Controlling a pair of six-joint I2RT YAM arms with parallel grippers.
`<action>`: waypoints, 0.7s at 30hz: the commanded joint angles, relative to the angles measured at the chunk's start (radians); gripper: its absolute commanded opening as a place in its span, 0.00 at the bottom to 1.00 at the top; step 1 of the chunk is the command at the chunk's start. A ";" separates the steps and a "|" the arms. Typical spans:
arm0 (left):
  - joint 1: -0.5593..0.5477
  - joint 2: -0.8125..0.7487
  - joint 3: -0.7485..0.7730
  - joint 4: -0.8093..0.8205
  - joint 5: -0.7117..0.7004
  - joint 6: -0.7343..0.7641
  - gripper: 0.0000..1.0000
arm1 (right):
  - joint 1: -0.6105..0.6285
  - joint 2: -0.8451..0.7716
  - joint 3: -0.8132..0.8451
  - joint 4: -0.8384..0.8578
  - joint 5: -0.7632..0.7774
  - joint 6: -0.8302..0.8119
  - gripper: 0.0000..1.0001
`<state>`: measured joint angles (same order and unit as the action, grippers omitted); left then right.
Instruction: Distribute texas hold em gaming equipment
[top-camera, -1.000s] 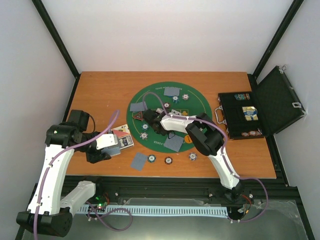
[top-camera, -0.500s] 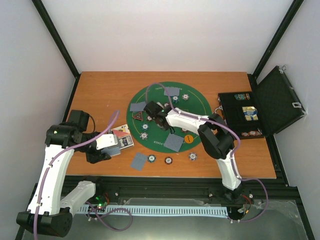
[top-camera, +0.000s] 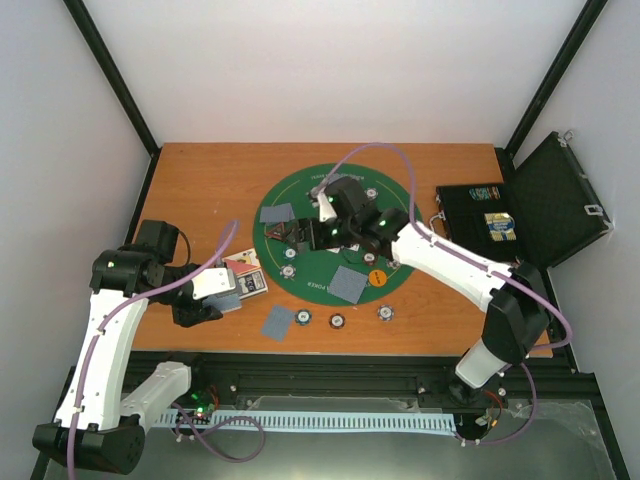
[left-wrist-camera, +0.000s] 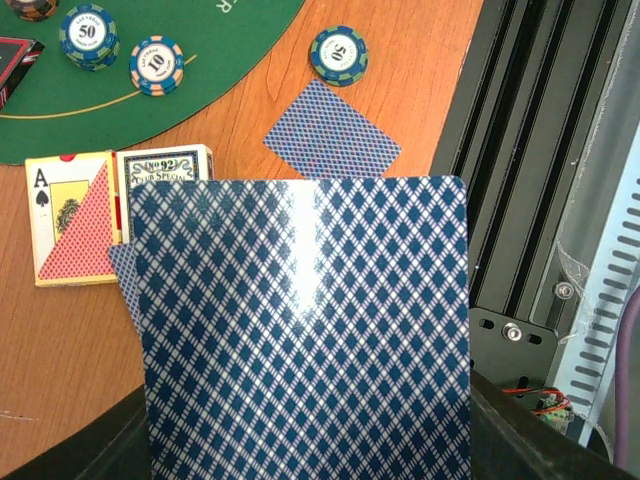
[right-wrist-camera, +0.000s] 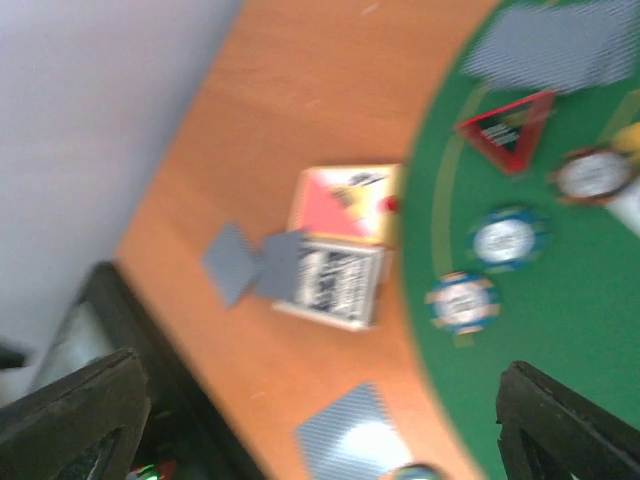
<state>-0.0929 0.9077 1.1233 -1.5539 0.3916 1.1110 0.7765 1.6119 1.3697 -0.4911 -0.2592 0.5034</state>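
The left fingers (left-wrist-camera: 545, 445) pinch a deck of cards over the worktop's (top-camera: 200, 180) near left (box (left-wrist-camera: 165, 178) just right). The right fingers (right-wrist-camera: 560, 420) stand spread, empty, above the mat (top-camera: 395, 205), where chips (right-wrist-camera: 505, 240) and marker (right-wrist-camera: 508, 128) lie.

The view is blurred. The right gripper (right-wrist-camera: 318, 365) shows two dark fingers (right-wrist-camera: 575, 425) in the lower corners, spread wide above the wooden counter (right-wrist-camera: 290, 90). On the green mat (right-wrist-camera: 560, 330) lie a red-black triangular marker (right-wrist-camera: 510, 128), a brown-rimmed chip (right-wrist-camera: 595, 172), a blue chip (right-wrist-camera: 507, 240) and a blue-and-orange chip (right-wrist-camera: 462, 303), with grey-blue cards (right-wrist-camera: 560, 45) at the top. Just off the mat, a card box (right-wrist-camera: 335, 282) touches a pale card (right-wrist-camera: 345, 203) with a pink-red patch. Two overlapping face-down cards (right-wrist-camera: 232, 262) lie against the box, and a single face-down card (right-wrist-camera: 355, 440) lies lower down.
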 joint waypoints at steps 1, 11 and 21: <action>-0.004 0.000 0.043 -0.006 0.038 -0.008 0.01 | 0.089 -0.030 -0.085 0.230 -0.274 0.241 0.95; -0.002 0.018 0.055 -0.008 0.052 -0.017 0.01 | 0.230 0.001 -0.244 0.648 -0.378 0.518 0.95; -0.004 0.020 0.054 -0.005 0.055 -0.018 0.01 | 0.311 0.093 -0.222 0.786 -0.398 0.588 0.93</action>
<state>-0.0929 0.9268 1.1400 -1.5528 0.4160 1.1027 1.0576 1.6588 1.1309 0.2062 -0.6376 1.0428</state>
